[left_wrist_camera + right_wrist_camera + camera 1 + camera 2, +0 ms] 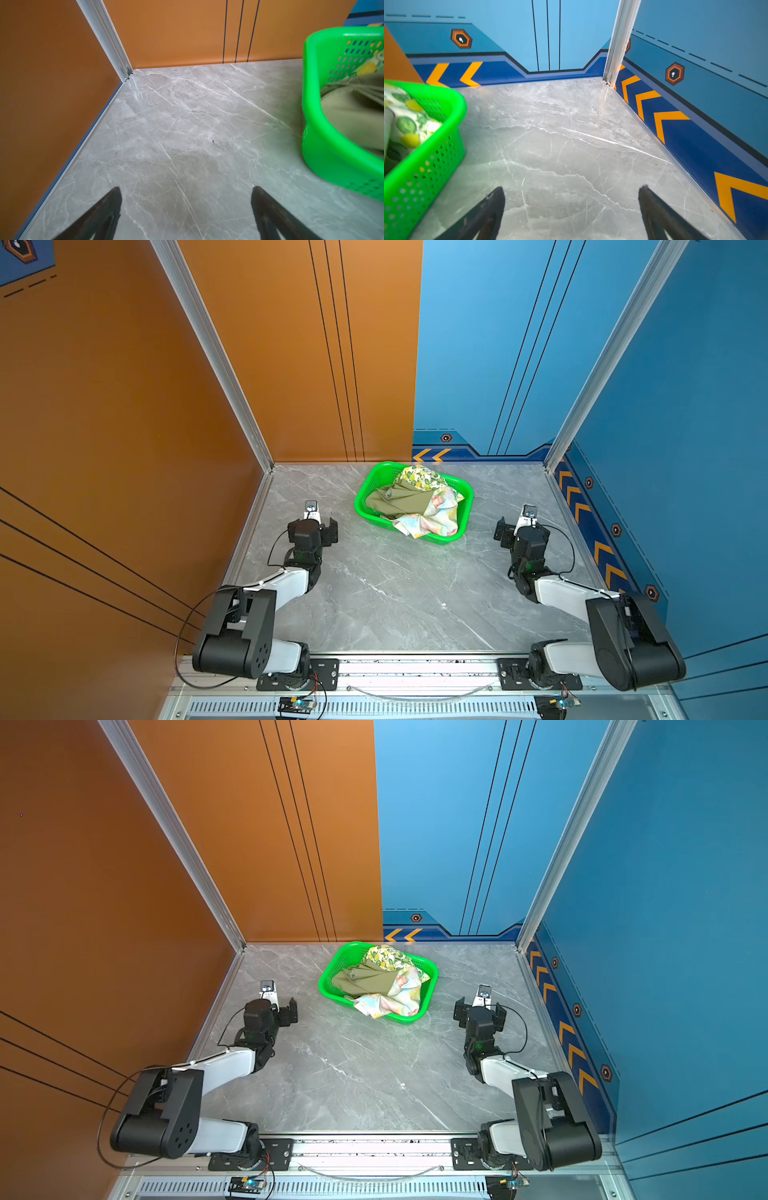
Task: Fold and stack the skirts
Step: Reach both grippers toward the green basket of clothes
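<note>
Three crumpled skirts lie heaped in a green basket (362,493) (326,975) near the table's back. The olive skirt (395,501) (360,981) is on the left, the lemon-print skirt (420,477) (388,957) at the back, and the pastel floral skirt (436,515) (401,995) at the front right, spilling over the rim. My left gripper (316,524) (187,188) hovers open left of the basket with bare table between its fingers. My right gripper (521,526) (571,187) hovers open to the basket's right, likewise holding nothing.
The grey marble table (395,593) stretches from the basket to the front rail. Orange walls close the left and back left, blue walls the back right and right. In the wrist views the basket (324,145) (452,104) sits close beside each gripper.
</note>
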Robot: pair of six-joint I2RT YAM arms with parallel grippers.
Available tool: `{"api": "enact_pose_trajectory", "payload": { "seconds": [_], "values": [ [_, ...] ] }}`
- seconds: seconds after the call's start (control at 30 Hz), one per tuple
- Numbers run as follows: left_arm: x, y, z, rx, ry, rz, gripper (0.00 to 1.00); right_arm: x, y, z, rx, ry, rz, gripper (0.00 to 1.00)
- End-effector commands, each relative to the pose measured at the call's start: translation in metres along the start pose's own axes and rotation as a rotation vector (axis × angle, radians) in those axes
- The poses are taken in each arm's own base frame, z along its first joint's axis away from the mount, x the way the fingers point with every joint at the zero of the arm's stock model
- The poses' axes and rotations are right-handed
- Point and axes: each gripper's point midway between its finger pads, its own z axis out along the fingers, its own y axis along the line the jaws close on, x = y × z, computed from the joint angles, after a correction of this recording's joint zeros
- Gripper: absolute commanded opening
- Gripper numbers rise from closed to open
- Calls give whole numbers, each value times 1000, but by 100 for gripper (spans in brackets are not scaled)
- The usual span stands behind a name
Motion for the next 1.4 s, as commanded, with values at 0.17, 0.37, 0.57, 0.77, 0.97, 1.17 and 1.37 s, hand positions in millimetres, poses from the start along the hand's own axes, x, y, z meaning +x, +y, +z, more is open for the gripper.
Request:
{"api": "enact_pose_trajectory", "payload": {
  "seconds": [0.17,0.37,0.57,0.77,0.97,1.17,1.37],
  "values": [
    [-38,-20,-18,62,170,-75,98,-5,31,-18,-46,275,237,93],
    [-36,-48,-18,181,262,-42,98,12,96,-13,-208,473,283,87],
    [-33,-56,-14,217,298,-98,99,36,137,7,-238,562,237,82],
    [-34,-58,-13,216,296,-80,98,54,175,26,-288,607,131,69],
    [-40,-42,-14,140,270,-62,98,52,218,28,-365,563,-32,58],
    [-45,-20,-20,44,246,-45,98,40,269,30,-441,526,-75,53],
    [-50,-11,-24,10,219,-57,98,30,346,29,-572,467,-65,56]
  ]
}}
